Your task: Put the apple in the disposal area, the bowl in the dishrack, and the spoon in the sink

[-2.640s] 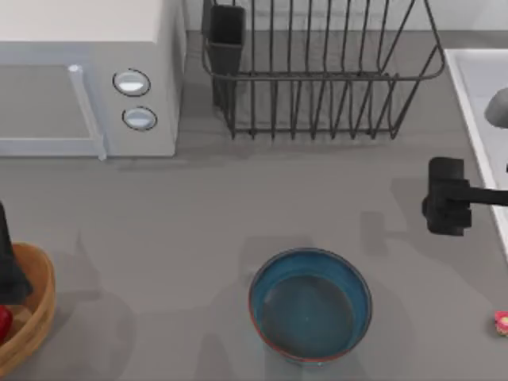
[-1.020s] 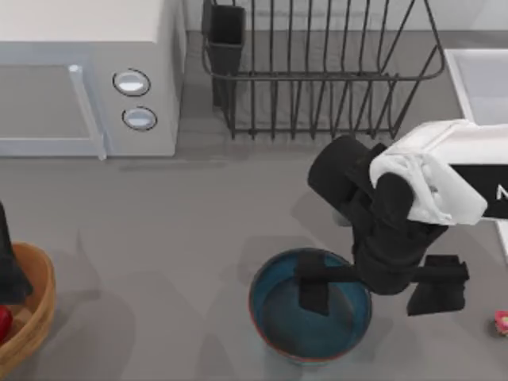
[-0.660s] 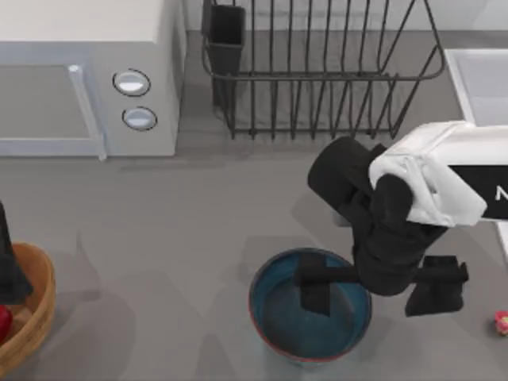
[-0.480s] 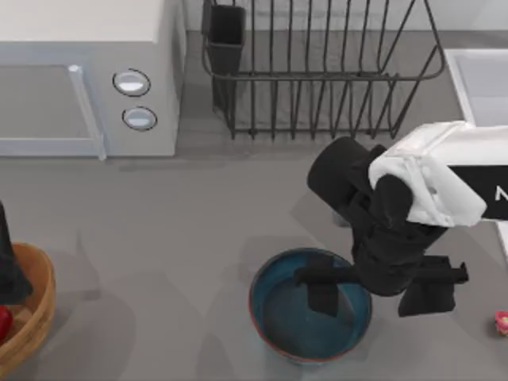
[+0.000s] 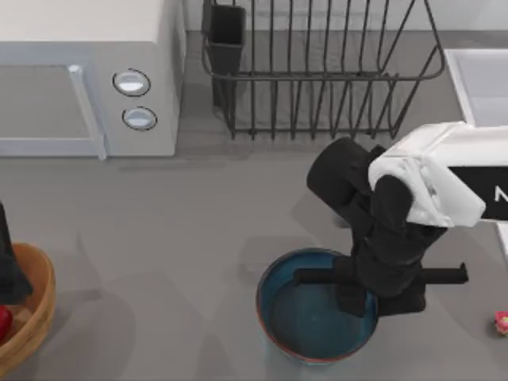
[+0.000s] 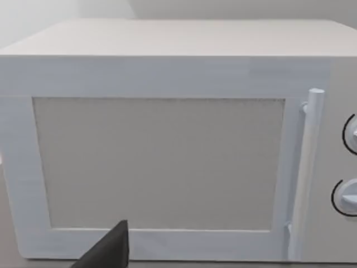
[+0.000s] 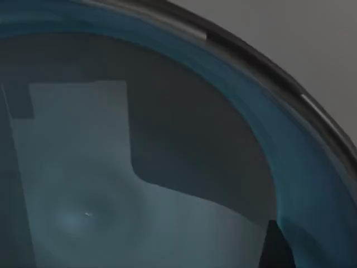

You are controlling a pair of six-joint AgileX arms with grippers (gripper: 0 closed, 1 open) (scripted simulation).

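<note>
The right gripper hangs over the right side of the wide teal-blue bowl with the reddish-brown rim, its fingers clamped on that rim. The bowl sits on the grey table, in front of the dark wire dishrack. The left gripper rests at the tan wooden basket on the left; whether its fingers are apart I cannot tell.

The bowl looks smooth and shiny, like glazed clay. The dishrack at the far side is thin dark metal wire. The basket at the near left looks like wood. The microwave looks like smooth white plastic. The table is flat, dull grey.
</note>
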